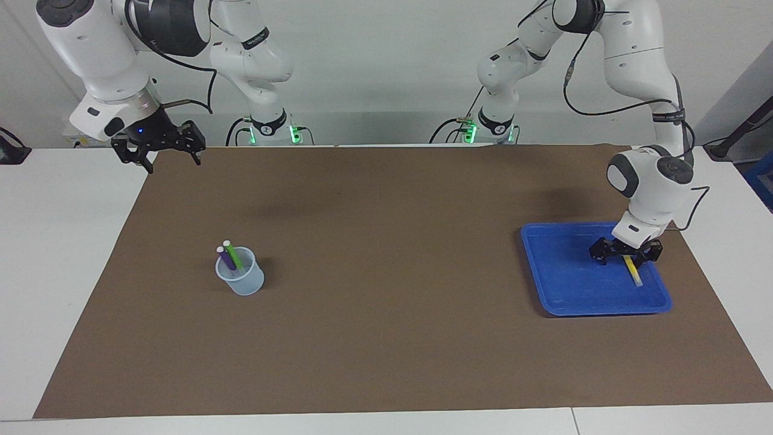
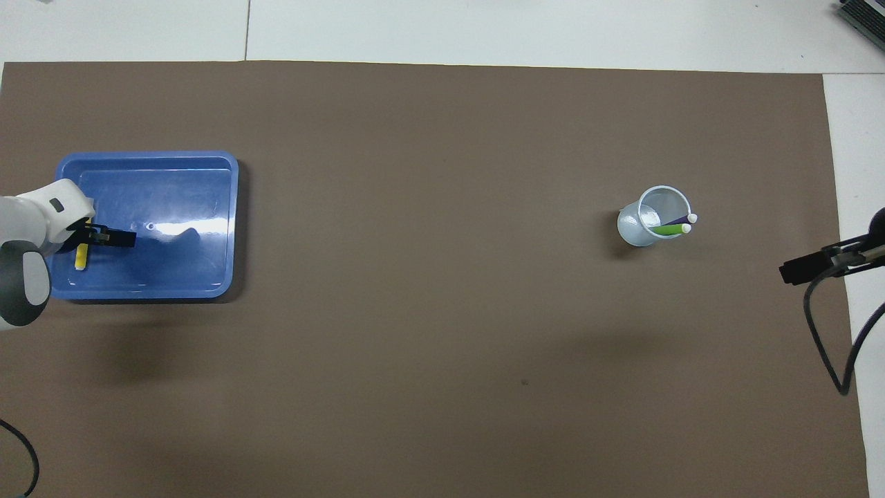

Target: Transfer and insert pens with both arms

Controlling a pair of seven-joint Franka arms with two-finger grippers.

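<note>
A yellow pen [image 1: 635, 273] [image 2: 81, 257] lies in the blue tray [image 1: 561, 284] [image 2: 180, 277] at the left arm's end of the table. My left gripper [image 1: 626, 255] [image 2: 90, 238] is down in the tray, open, with its jaws standing either side of the pen's middle. The purple pen [image 1: 224, 257] [image 2: 681, 220] and the green pen [image 1: 233, 254] [image 2: 669, 229] stand tilted in a clear cup [image 1: 241, 281] [image 2: 639, 225]. My right gripper [image 1: 162, 152] hangs open and empty, high over the table corner by its own base.
A brown mat [image 1: 386, 241] covers the table, with white tabletop [image 1: 60, 241] at both ends. The cup stands toward the right arm's end. A black cable [image 2: 826, 346] loops over the mat's edge there.
</note>
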